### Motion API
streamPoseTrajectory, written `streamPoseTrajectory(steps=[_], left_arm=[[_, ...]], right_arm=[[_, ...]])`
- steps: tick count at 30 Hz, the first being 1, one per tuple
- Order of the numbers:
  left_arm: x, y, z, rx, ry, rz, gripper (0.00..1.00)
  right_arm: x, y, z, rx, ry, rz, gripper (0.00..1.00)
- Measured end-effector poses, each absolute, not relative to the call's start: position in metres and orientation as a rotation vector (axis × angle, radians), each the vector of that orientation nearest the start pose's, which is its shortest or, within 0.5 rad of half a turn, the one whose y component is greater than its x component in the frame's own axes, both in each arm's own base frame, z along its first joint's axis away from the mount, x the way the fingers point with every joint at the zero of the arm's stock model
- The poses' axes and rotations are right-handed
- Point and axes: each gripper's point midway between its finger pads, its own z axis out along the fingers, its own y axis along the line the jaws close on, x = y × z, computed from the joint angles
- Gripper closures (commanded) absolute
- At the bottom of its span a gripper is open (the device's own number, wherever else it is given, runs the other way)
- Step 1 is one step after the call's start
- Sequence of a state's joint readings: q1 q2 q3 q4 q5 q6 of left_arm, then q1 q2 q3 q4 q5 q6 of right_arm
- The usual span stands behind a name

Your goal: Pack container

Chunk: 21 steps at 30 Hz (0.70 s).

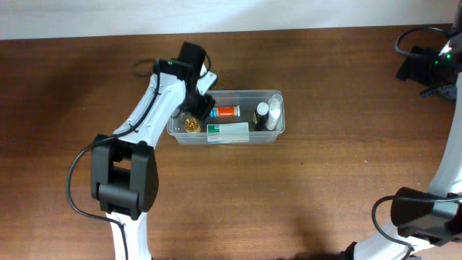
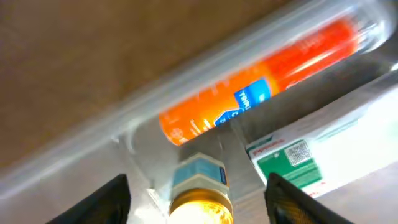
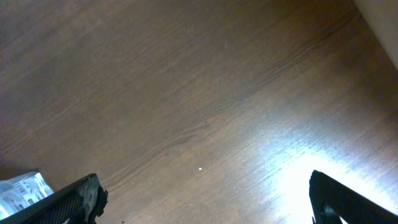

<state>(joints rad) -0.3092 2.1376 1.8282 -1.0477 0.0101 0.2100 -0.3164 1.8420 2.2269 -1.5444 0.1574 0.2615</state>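
The clear plastic container point(image 1: 279, 97) sits mid-table. Inside it lie an orange tube point(image 1: 226, 111), a white-and-green carton point(image 1: 228, 132) and a small gold-capped bottle point(image 1: 191, 124) at its left end. My left gripper point(image 1: 198, 110) reaches into that left end. In the left wrist view its fingers point(image 2: 106, 202) stand on either side of the gold-capped bottle point(image 2: 200, 193) with a gap on each side, so it is open and holds nothing. The orange tube point(image 2: 267, 81) lies along the container wall beyond. My right gripper point(image 3: 205, 199) hangs open over bare wood at the far right.
Two small bottles, one dark point(image 1: 261, 114) and one white point(image 1: 275, 108), stand at the container's right end. A white printed scrap point(image 3: 18, 190) shows at the edge of the right wrist view. The right arm's base point(image 1: 422, 213) is at the lower right.
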Motion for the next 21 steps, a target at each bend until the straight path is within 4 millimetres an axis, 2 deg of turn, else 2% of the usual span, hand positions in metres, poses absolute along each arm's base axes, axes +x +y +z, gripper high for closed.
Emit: streamPoseTrajectory(steps=[4, 5, 6, 10, 12, 15, 21], left_arm=[[0.454, -0.147, 0.117, 0.741, 2.782, -0.035, 0.19], [0.455, -0.147, 0.125, 0.740, 2.776, -0.034, 0.14], [0.455, -0.147, 0.133, 0.739, 2.771, -0.034, 0.01], [0.451, -0.146, 0.166, 0.738, 2.758, -0.035, 0.01], [0.449, -0.145, 0.194, 0.710, 2.723, -0.040, 0.01], [0.434, -0.140, 0.229, 0.687, 2.687, -0.045, 0.01], [0.383, -0.124, 0.317, 0.645, 2.542, -0.056, 0.01]], right_arm=[[0.365, -0.148, 0.292, 0.821, 2.599, -0.230, 0.02], [0.365, -0.148, 0.292, 0.821, 2.600, -0.230, 0.02], [0.365, -0.148, 0.292, 0.821, 2.600, -0.229, 0.02], [0.365, -0.148, 0.292, 0.820, 2.600, -0.230, 0.02], [0.365, -0.148, 0.292, 0.821, 2.600, -0.230, 0.02], [0.365, -0.148, 0.292, 0.821, 2.600, -0.230, 0.02], [0.365, -0.148, 0.292, 0.820, 2.600, -0.230, 0.02]])
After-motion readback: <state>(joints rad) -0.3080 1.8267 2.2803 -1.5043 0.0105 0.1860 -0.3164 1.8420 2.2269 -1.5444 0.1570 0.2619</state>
